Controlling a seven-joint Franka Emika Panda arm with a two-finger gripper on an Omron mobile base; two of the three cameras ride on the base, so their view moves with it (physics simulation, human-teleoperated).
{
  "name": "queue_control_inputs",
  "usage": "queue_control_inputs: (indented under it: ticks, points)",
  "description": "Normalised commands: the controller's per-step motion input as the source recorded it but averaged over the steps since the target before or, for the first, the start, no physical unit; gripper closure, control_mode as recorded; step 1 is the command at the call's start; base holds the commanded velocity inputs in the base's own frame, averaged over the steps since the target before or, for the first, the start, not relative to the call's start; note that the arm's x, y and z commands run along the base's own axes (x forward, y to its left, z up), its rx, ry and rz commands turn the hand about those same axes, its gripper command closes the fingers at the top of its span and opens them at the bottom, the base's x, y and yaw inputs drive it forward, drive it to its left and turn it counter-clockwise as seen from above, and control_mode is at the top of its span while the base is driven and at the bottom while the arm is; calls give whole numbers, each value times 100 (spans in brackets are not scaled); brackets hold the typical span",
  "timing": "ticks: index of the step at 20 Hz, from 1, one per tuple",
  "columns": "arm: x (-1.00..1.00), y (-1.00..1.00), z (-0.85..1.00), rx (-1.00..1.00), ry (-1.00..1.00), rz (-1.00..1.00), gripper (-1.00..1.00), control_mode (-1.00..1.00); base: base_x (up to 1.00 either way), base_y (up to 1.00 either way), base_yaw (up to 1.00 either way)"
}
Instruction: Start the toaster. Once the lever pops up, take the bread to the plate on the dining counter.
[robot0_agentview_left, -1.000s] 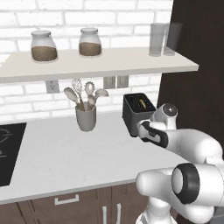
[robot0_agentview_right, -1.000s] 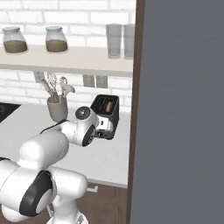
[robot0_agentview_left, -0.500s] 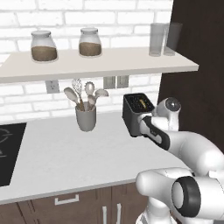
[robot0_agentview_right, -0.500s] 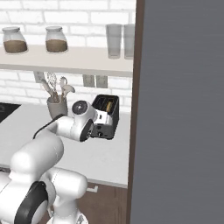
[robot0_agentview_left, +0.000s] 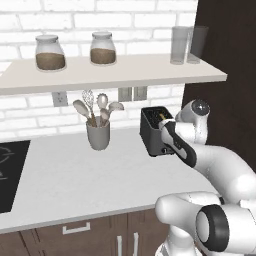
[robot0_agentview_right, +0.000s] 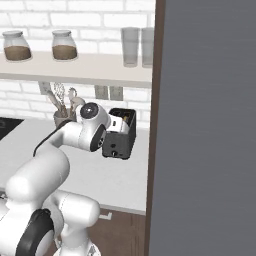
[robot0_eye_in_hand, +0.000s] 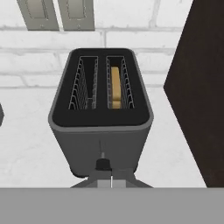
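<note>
The dark grey toaster (robot0_eye_in_hand: 100, 113) stands on the light counter against the brick wall, also seen as the toaster (robot0_agentview_left: 154, 132) and the toaster (robot0_agentview_right: 120, 140). The tan bread (robot0_eye_in_hand: 115, 87) sits low in its right slot. The small round lever knob (robot0_eye_in_hand: 103, 165) is low on the narrow front face. My gripper (robot0_eye_in_hand: 111, 181) is shut, fingertips together just below that knob, with nothing held. From the base views my hand (robot0_agentview_left: 170, 140) is pressed close to the toaster's front. The plate and the dining counter are out of view.
A grey utensil cup (robot0_agentview_left: 98, 135) stands left of the toaster. A shelf (robot0_agentview_left: 115, 70) above holds two jars and two glasses (robot0_agentview_left: 187, 44). A tall dark panel (robot0_agentview_right: 210, 125) rises right beside the toaster. The black cooktop (robot0_agentview_left: 10, 170) lies far left.
My hand has moved up along the toaster's front face and the wrist has risen. The toaster and the utensil cup have stayed where they were.
</note>
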Motion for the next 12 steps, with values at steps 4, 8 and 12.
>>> queue_control_inputs:
  ticks: [4,8,12]
  points:
    - [4,-1,8,0,0,0,100,-100,0,0,0]
    - [13,-5,12,0,0,0,100,-100,0,0,0]
    - [11,-13,3,0,0,0,100,-100,0,0,0]
